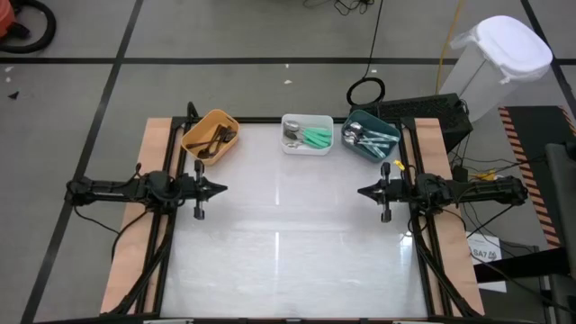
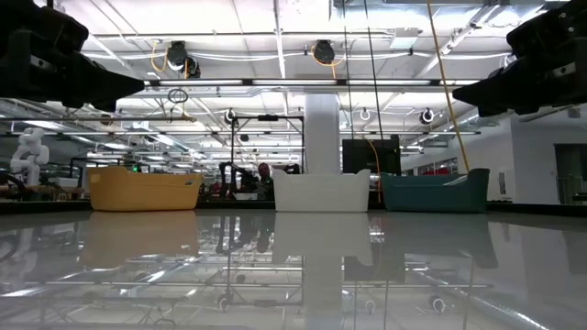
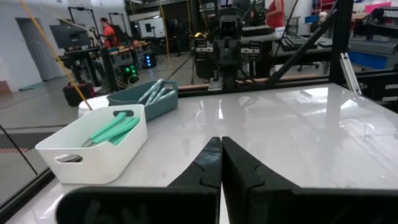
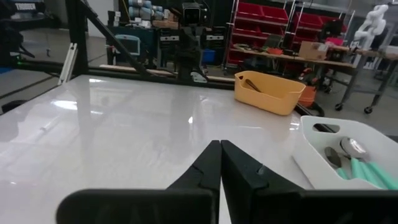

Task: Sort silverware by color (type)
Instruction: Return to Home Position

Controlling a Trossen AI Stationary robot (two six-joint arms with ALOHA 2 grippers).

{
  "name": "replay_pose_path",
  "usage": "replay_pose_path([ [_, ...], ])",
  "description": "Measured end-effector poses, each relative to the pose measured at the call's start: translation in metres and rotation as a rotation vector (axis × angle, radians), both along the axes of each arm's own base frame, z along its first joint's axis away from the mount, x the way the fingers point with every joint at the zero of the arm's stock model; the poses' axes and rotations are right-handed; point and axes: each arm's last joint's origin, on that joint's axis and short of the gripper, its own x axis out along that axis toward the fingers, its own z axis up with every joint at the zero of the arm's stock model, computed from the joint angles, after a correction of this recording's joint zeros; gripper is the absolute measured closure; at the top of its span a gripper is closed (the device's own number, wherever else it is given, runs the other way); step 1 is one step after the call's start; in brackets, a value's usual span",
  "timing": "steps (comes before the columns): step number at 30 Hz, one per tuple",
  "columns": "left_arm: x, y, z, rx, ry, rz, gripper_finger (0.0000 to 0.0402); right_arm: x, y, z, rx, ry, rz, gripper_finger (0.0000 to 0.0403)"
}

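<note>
High view: the black-handled spoons [image 1: 214,142] lie slantwise in the orange bin [image 1: 219,115]. The mint-green spoons [image 1: 317,138] lie along the length of the white bin [image 1: 306,117], and the silver spoons [image 1: 364,138] lie slantwise in the teal bin [image 1: 371,113]. The 3 bins stand in a row at the far edge of the table [image 1: 288,243]. No spoon shows loose on the white top in front of them.

The left gripper [image 1: 220,189] hangs near the table's left side, just in front of the orange bin, and is the nearer one to it. The right gripper [image 1: 363,191] mirrors it on the right, in front of the teal bin. The white bin lies between them and farther back, about equally far from both. Each arm stretches level from its side, pointing inward at the other across the bare middle. Both wrist views show the 2 dark fingers pressed together with nothing between them.

The sorting looks finished, and both arms seem at or close to their rest pose. Any coming move would likely be a small settling one, with no reach toward the bins.
</note>
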Motion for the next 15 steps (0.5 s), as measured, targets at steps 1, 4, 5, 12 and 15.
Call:
replay_pose_path([
  [1,0.0000,0.0000,0.0001,0.000,-0.001,0.000,0.0399,0.0000,0.0000,0.0003,-0.008,-0.004,-0.001,0.0397],
  [4,0.0000,0.0001,0.0003,-0.006,-0.004,0.002,0.0399,-0.0001,0.0000,0.0002,-0.015,-0.004,0.001,0.0397],
  [5,0.0000,0.0001,0.0003,-0.008,-0.004,0.002,0.0399,-0.0003,0.0000,-0.0001,-0.013,-0.001,0.002,0.0397],
  [12,0.0000,0.0001,0.0005,-0.004,-0.005,0.003,0.0399,-0.0005,0.0019,-0.0014,0.052,0.010,0.058,0.0397],
  [15,0.0000,0.0001,0.0005,-0.004,-0.006,0.003,0.0399,-0.0005,0.0027,-0.0019,0.075,0.015,0.082,0.0397],
])
